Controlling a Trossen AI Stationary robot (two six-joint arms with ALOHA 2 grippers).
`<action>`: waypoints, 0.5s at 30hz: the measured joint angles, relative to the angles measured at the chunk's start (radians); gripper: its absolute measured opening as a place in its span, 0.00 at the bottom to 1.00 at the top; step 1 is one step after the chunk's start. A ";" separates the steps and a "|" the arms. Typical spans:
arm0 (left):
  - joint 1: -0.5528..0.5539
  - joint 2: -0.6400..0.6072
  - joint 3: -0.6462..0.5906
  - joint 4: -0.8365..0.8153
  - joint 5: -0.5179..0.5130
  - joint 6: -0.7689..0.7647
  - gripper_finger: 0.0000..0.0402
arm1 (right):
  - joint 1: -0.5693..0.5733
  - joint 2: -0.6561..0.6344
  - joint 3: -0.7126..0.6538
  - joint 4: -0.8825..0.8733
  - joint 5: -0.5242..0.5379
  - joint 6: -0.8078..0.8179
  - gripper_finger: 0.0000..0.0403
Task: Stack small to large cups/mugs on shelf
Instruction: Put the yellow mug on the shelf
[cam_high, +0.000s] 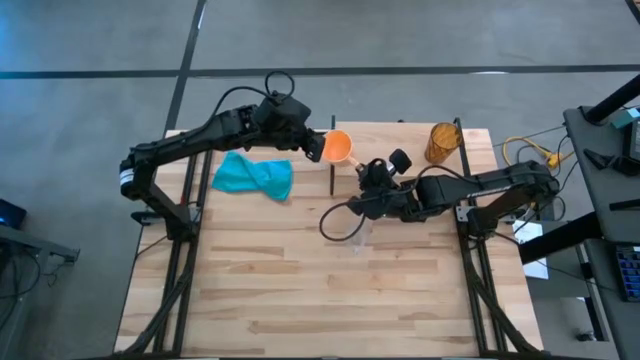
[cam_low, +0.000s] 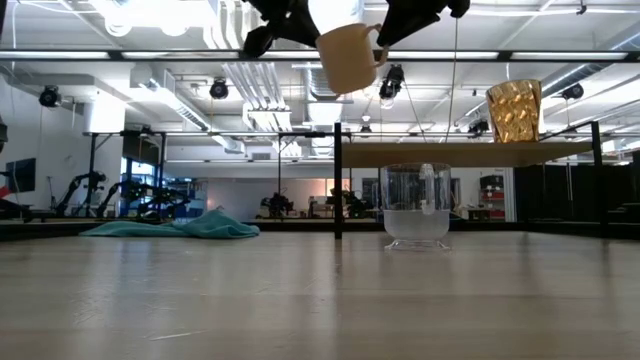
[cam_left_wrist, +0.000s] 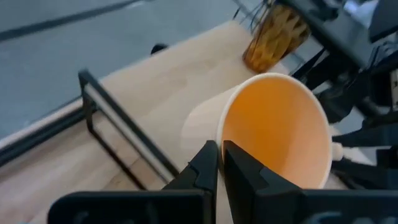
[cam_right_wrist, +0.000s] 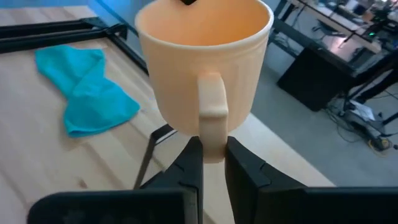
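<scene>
The orange mug (cam_high: 338, 148) (cam_low: 350, 55) hangs in the air over the shelf's left end, with both grippers on it. My left gripper (cam_left_wrist: 221, 165) (cam_high: 318, 145) comes from the table's left and is shut on the mug's rim. My right gripper (cam_right_wrist: 213, 165) (cam_high: 366, 170) comes from the right and is shut on its handle. The brown wood-grain cup (cam_high: 443, 142) (cam_low: 514, 110) stands on the shelf (cam_low: 470, 153) near its right end. The clear glass cup (cam_low: 417, 205) (cam_high: 360, 237) stands on the tabletop in front of the shelf. My left gripper pinches the orange mug's wall at the rim (cam_left_wrist: 225, 127), one finger inside the mug and one outside. It comes from the table's left. The mug is lifted clear and tilted. My right gripper pinches the mug's handle at its lower end (cam_right_wrist: 212, 134) between the two fingers. The fingers (cam_right_wrist: 244, 163) come from the table's right side and lie across the handle. The mug is clear of the shelf and table.
A teal cloth (cam_high: 255, 175) (cam_right_wrist: 84, 93) lies crumpled on the tabletop left of the shelf. Black shelf posts (cam_low: 338, 180) (cam_high: 333, 170) stand near the mug and the glass cup. Bare planks (cam_high: 320, 290) fill the table's near half.
</scene>
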 joint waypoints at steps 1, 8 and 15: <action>0.005 0.000 -0.001 0.021 0.001 0.014 0.00 | -0.001 -0.003 0.000 -0.001 0.002 0.000 0.08; 0.028 0.020 -0.006 0.079 0.036 0.031 0.00 | -0.035 -0.008 0.000 -0.010 -0.002 0.003 0.08; 0.044 0.137 0.048 0.093 0.106 0.053 0.00 | -0.070 -0.041 -0.001 -0.157 -0.018 0.143 0.08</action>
